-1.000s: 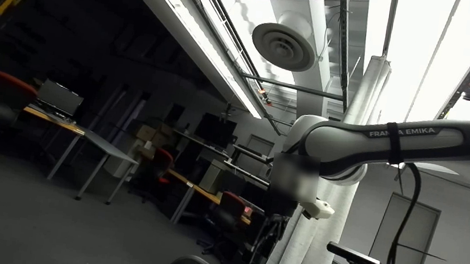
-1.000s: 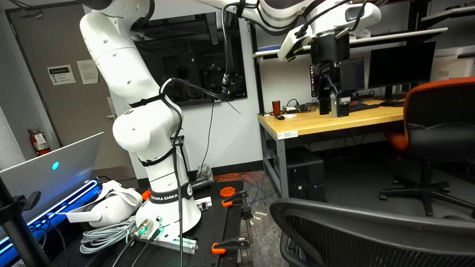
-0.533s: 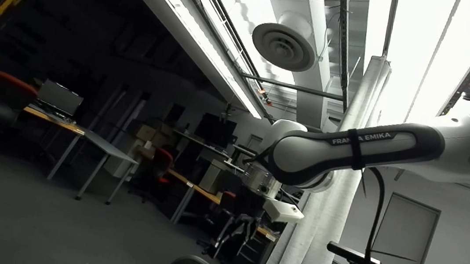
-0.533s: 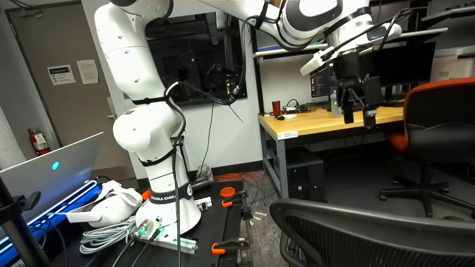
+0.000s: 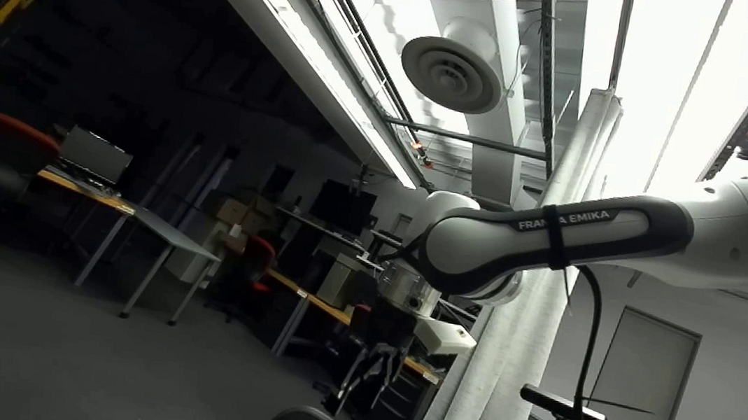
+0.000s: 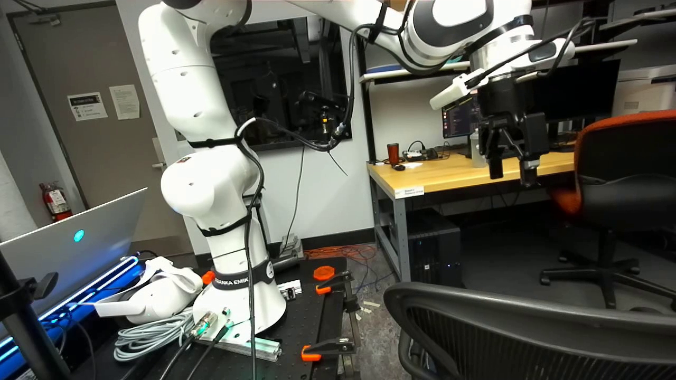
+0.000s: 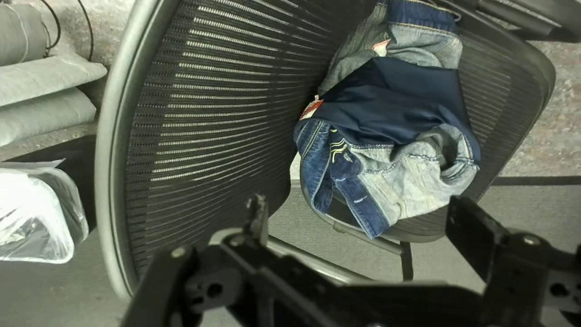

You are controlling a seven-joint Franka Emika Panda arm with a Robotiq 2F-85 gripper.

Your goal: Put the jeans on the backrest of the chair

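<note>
And there's the Robotiq gripper (image 7: 356, 206), fingers (image 7: 474, 236) spread wide apart, while the wrist view looks down past them onto the jeans (image 7: 395, 118), crumpled on the seat (image 7: 504, 91) of the mesh office chair (image 7: 111, 136) with their navy lining (image 7: 404, 97) showing, close by the backrest (image 7: 218, 118)! Over in an exterior view, the Panda arm (image 6: 193, 97) is stretched out high, a wooden-topped desk (image 6: 446, 174) and an orange-and-black swivel chair (image 6: 626, 169) behind it.

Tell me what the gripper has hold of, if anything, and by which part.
Nothing is held: the gripper stands open with nothing between its jaws, and the jeans lie on the chair's seat.
</note>
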